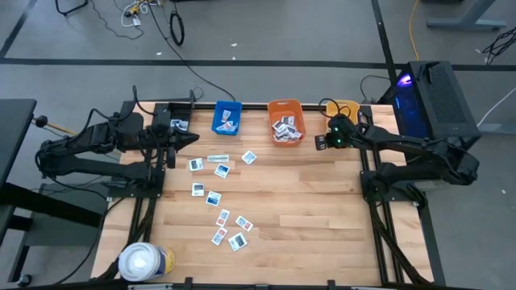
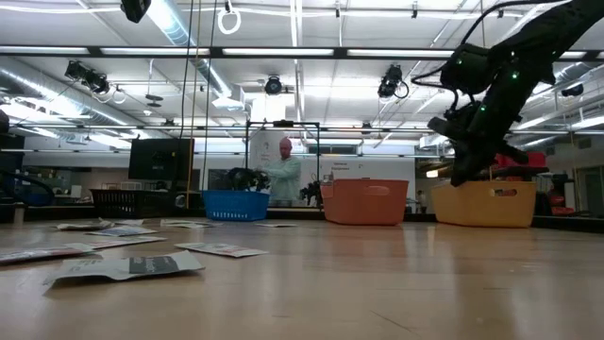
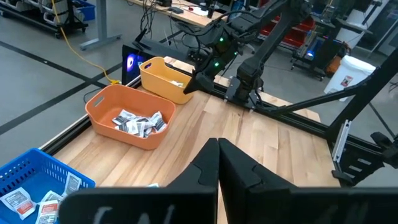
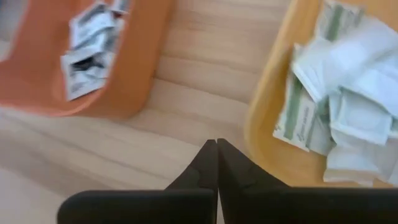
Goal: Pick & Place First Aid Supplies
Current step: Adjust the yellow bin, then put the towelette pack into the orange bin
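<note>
Here, flat printed packets (image 1: 219,193) on wood-grain table (image 1: 322,209), both jaws closed (empty), plastic bins (image 1: 285,121).

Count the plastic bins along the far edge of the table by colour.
blue bin: 1
orange bin: 1
yellow bin: 1
black bin: 1
Total: 4

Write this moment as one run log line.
left gripper: shut, empty | right gripper: shut, empty, between orange bin and yellow bin | packets: on table
</note>
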